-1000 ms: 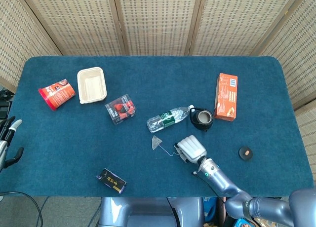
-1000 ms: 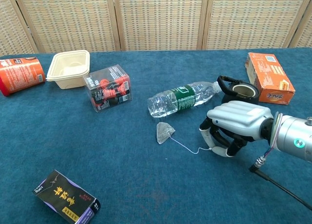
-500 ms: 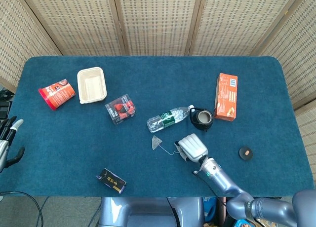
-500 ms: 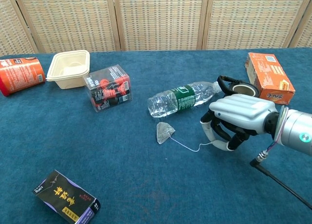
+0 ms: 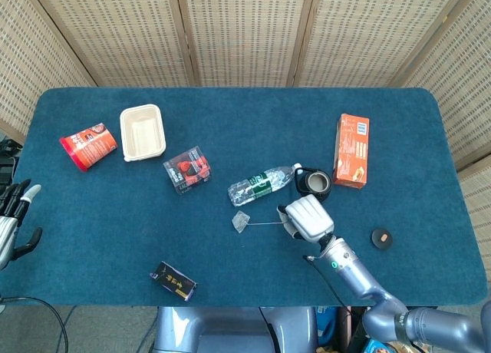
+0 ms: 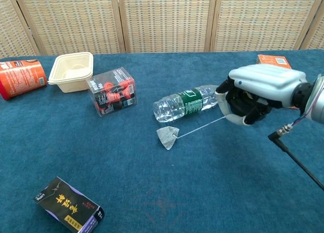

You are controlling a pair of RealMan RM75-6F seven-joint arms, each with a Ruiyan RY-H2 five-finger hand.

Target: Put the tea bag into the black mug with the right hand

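The tea bag (image 5: pixel 241 221) (image 6: pixel 167 136) is a small pale pyramid just in front of the lying water bottle. Its thin string runs taut up to my right hand (image 5: pixel 308 217) (image 6: pixel 254 92), which pinches the string's end with fingers curled. That hand hangs above the table, just in front of the black mug (image 5: pixel 314 183). In the chest view the hand covers the mug. The bag looks to be touching the cloth or barely off it; I cannot tell which. My left hand (image 5: pixel 14 215) shows at the far left edge, fingers apart, holding nothing.
A clear water bottle (image 5: pixel 261 184) (image 6: pixel 185 103) lies between bag and mug. An orange box (image 5: pixel 351 150) stands right of the mug, a small brown disc (image 5: pixel 381 238) near the right hand. Further left are a clear red-filled box (image 6: pixel 112 90), a beige container (image 6: pixel 72 69), a red cup (image 6: pixel 20 76) and a black packet (image 6: pixel 68 204).
My right hand has risen and moved back toward the mug, pulling the slack string taut. The tea bag has shifted slightly. The left hand barely moved.
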